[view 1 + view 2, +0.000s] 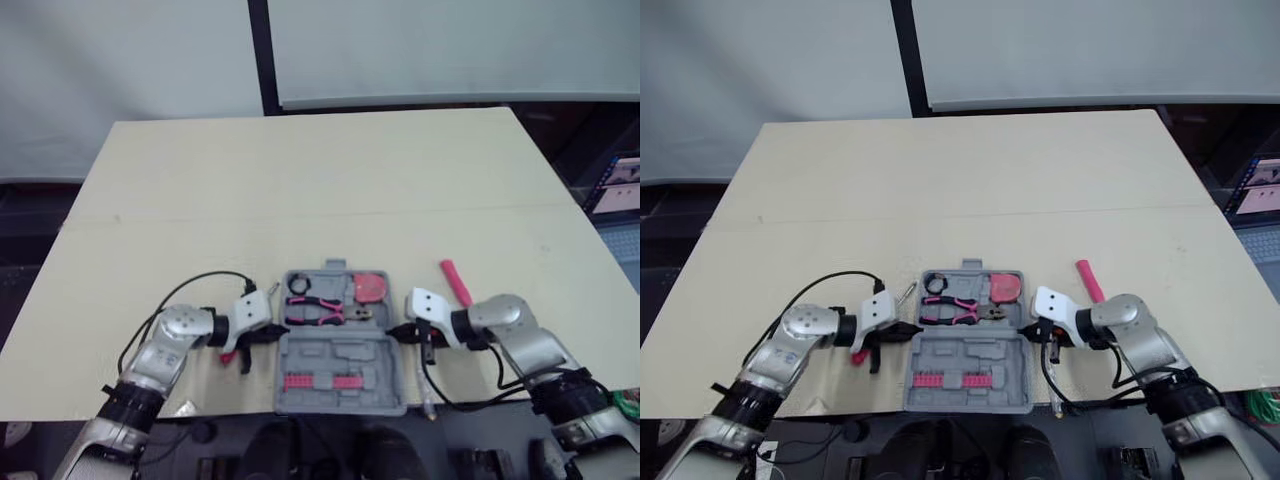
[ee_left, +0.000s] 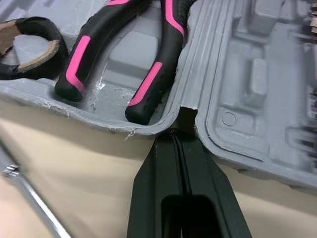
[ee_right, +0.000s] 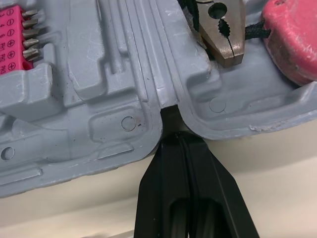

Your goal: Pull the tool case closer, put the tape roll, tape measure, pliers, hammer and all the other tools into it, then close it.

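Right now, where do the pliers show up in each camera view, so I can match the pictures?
Left eye view: pliers lie mid-picture, in the far half of the tool case.
Right eye view: same place, far half of the case.
Left wrist view: their pink-and-black handles beside the tape roll.
Right wrist view: their metal nose beside the tape measure.
Shared landmark: the case's hinge notch.
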